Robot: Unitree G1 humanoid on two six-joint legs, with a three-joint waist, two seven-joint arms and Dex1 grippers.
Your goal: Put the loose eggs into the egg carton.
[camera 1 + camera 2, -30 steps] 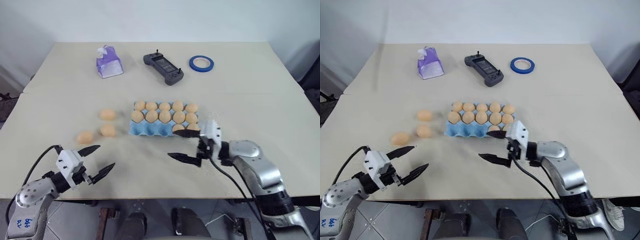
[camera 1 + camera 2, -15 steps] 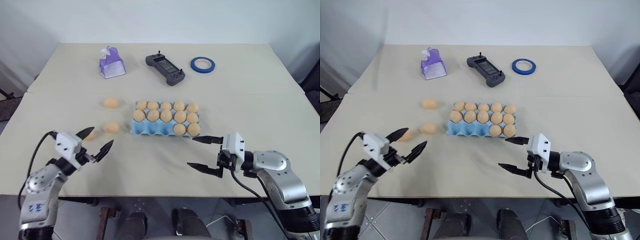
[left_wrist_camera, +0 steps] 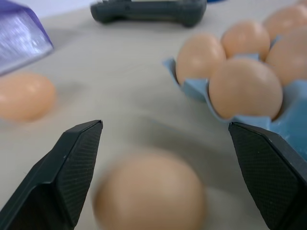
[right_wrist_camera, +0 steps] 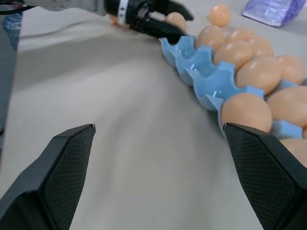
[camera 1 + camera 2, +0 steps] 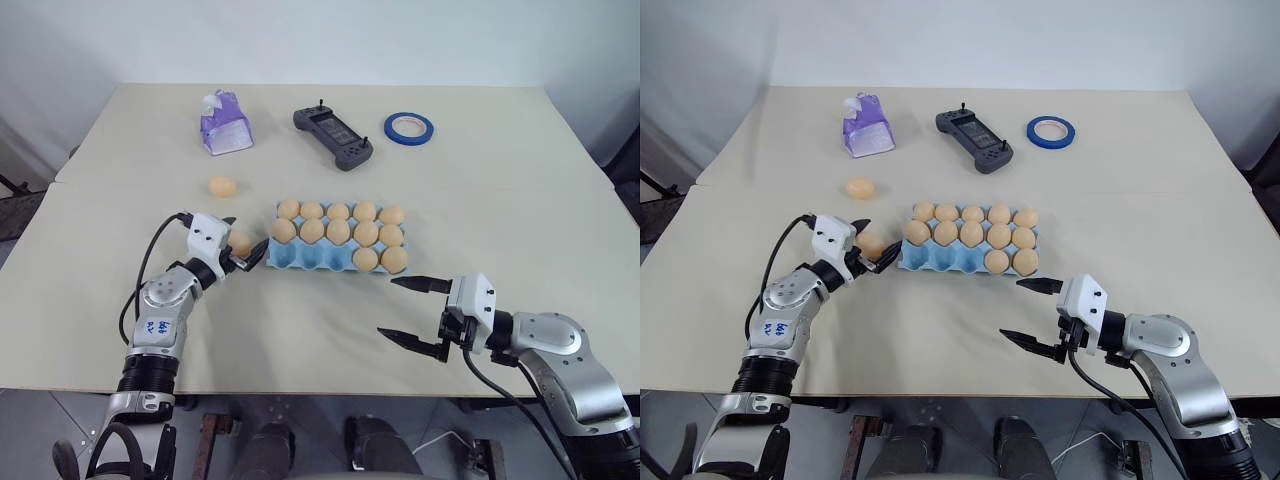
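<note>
My left gripper (image 5: 238, 257) stands wide open with a loose egg (image 3: 149, 191) sitting between its two fingers, untouched so far as I can tell, just at 9 o'clock of the egg carton (image 5: 320, 258). The near finger's tip looks very close to the carton's left end wall, possibly touching it. A second loose egg (image 5: 222, 186) lies well apart at about 10 o'clock from the carton, toward the purple packet (image 5: 224, 125). The carton itself holds twelve eggs by my count, the far two rows full, and the near row filled only at its right end, so the three left cups of that row look empty. My right gripper (image 5: 408, 310) is also spread wide and holds nothing, hovering over bare table at about 5 o'clock of the carton. The risks I see: if I close the left fingers off centre, the smooth egg could squirt out and roll across the table; if the near finger catches the carton wall, it could shove the whole tray and jostle the seated eggs; and too firm a squeeze could crack the shell.
</note>
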